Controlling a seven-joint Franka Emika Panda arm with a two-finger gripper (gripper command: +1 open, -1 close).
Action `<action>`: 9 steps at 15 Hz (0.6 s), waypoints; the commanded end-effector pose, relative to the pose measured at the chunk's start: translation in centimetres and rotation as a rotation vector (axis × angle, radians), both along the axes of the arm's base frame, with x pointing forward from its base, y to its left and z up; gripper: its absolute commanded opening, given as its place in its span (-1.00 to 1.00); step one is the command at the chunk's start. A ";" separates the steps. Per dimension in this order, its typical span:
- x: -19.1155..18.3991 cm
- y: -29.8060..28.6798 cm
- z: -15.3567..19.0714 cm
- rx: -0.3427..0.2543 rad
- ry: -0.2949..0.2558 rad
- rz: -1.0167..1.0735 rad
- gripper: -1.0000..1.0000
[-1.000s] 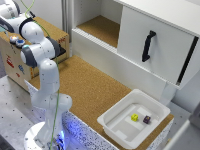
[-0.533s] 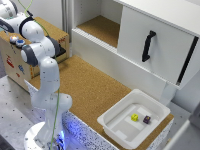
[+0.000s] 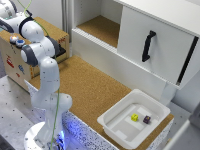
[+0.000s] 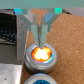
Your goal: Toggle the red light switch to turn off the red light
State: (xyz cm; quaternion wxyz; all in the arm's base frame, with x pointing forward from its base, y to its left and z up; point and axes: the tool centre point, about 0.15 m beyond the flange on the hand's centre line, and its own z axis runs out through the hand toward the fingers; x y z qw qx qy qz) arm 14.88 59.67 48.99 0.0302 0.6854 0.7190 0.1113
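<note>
Glowing beneath the clenched claw (image 4: 41, 36), the red light (image 4: 41, 52) sits on its wooden box (image 3: 15, 57).

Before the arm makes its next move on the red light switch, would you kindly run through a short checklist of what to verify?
1. Red light lit: ok, it glows orange, so the task is not done.
2. Tool lined up with the red cap, not the blue cap: ok in the wrist view.
3. Fingers close together: ok, they look shut.
4. Contact with the cap: cannot tell; the glow hides the tips.
5. Wooden box in the exterior view: ok, but the arm hides the tool there.
</note>
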 end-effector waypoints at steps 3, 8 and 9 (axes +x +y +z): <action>1.4 3.5 -1.8 -0.154 0.038 -0.007 -1.00; 2.4 2.9 -4.2 -0.186 0.065 -0.004 -1.00; 1.9 2.6 -4.3 -0.196 0.071 0.009 -1.00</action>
